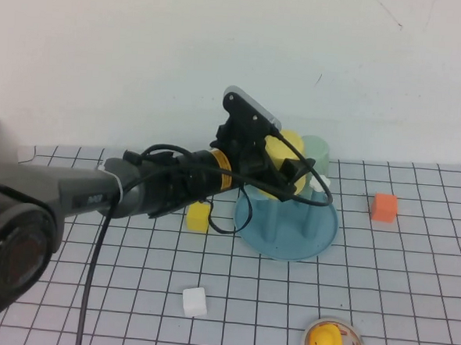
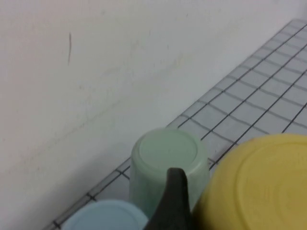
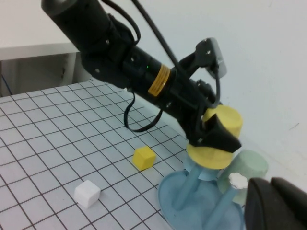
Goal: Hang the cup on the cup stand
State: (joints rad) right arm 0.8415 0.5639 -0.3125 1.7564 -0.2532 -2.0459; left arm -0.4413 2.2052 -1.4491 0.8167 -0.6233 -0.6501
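Status: my left gripper [image 1: 289,176] is clamped on the plain yellow plastic tumbler [image 1: 282,156], held mouth-down over the round blue plastic cup stand [image 1: 321,233] with its upright pegs. In the right wrist view the tumbler [image 3: 218,139] sits over the top of one blue peg [image 3: 192,179]; I judge it partly lowered onto that peg, though I cannot tell whether it rests there under its own weight. A neighbouring peg with a white flower-shaped knob [image 3: 237,180] stands bare.

Remaining, in my judgement: confirm seating, release, withdraw. The hang is near complete but not finished while I grip the tumbler.

A pale green cup [image 1: 316,153] stands inverted just beyond the yellow one, and a light blue cup [image 2: 106,216] is close beside it in the left wrist view.

Pose: my left arm [image 1: 136,186] reaches from the near left across the gridded tabletop [image 1: 411,293], stretched low toward the stand, wrist about level with the tumbler. My right gripper [image 3: 278,203] is parked at the near right edge; its fingers are fully closed on nothing.
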